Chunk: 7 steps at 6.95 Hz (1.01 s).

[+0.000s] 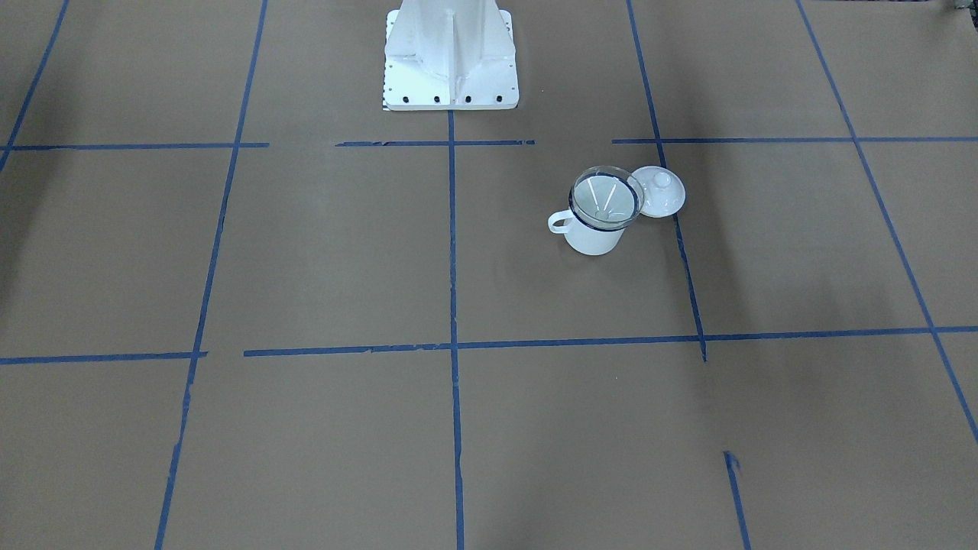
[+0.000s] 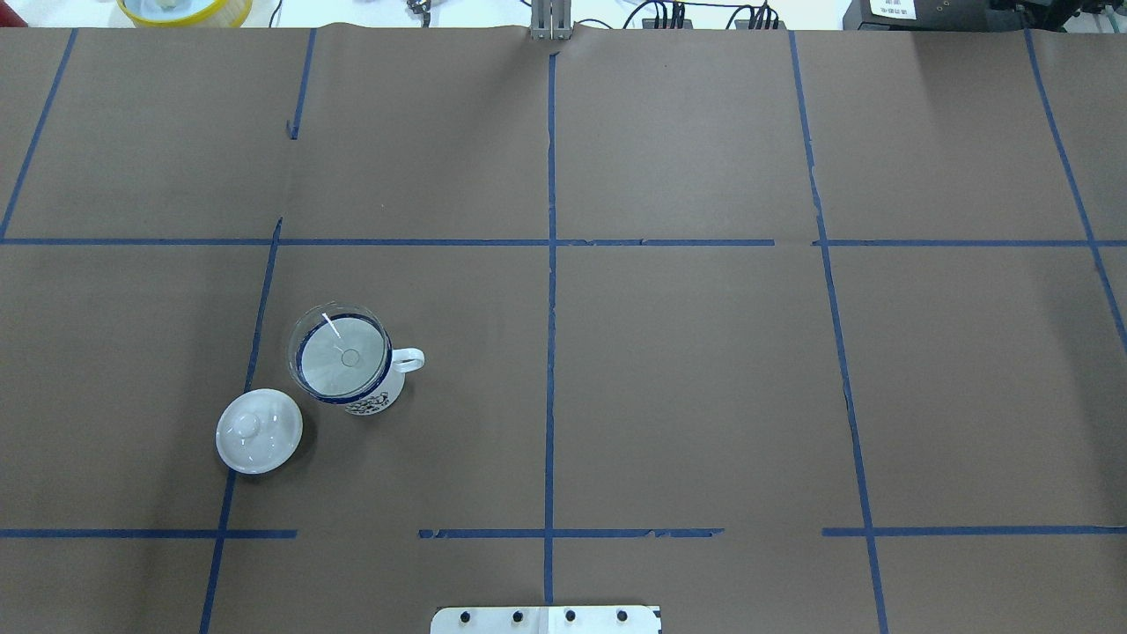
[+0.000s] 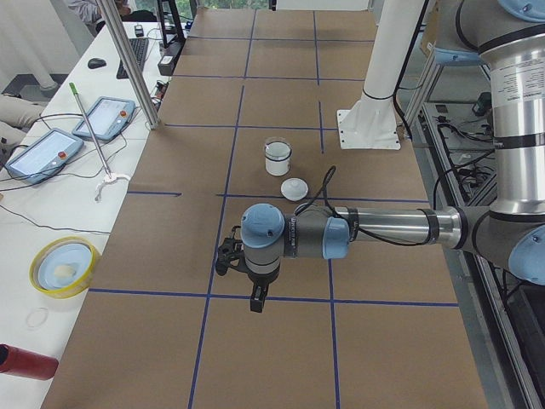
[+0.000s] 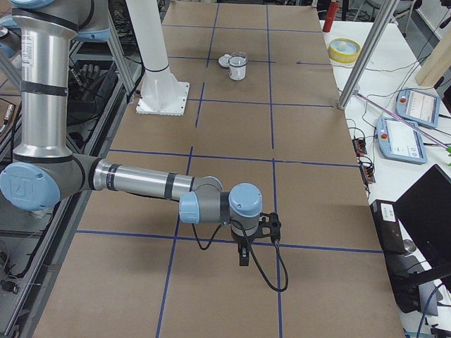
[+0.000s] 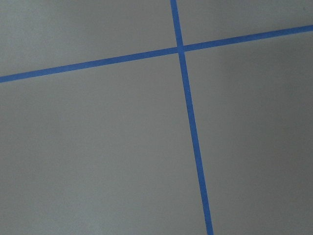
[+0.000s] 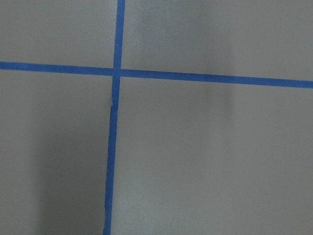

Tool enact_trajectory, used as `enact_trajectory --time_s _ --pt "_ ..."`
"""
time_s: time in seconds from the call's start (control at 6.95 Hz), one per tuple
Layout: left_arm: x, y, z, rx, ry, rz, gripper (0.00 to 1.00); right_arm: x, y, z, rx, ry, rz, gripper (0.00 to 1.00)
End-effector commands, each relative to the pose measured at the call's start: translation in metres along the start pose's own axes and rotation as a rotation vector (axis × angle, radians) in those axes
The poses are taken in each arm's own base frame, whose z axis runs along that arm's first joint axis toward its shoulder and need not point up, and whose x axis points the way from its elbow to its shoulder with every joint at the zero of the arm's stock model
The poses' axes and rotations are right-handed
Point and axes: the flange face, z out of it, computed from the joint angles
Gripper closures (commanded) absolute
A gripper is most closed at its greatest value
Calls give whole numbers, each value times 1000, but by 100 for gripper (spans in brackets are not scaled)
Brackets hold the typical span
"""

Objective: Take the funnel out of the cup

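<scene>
The white enamel cup (image 1: 592,238) with a dark blue rim stands upright on the brown table. In the overhead view the cup (image 2: 376,401) is at the left middle. The clear funnel (image 1: 603,197) sits in the cup's mouth, and shows in the overhead view (image 2: 342,357) too. My left gripper (image 3: 255,302) shows only in the exterior left view, hanging above the table well away from the cup (image 3: 278,162). My right gripper (image 4: 243,257) shows only in the exterior right view, far from the cup (image 4: 238,70). I cannot tell whether either is open or shut. Both wrist views show only table and blue tape.
A round white knobbed lid (image 1: 659,191) lies on the table right beside the cup, also in the overhead view (image 2: 259,431). The white robot pedestal (image 1: 449,53) stands at the table's robot side. A yellow bowl (image 3: 64,266), tablets and a metal pole (image 3: 128,64) are on the operators' side.
</scene>
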Motion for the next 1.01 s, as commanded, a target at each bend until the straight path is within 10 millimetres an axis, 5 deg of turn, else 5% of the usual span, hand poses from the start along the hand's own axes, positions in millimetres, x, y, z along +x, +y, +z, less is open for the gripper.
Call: enact_trajectory --time_s 0.0,0.43,0.86 --pt "2 -1 -2 3 1 7 0 0 0 0 0 0 0 0" --pt "21 -29 -22 52 -11 58 0 0 0 0 0 0 0 0" --pt "96 -154 -120 264 -38 156 0 0 0 0 0 0 0 0"
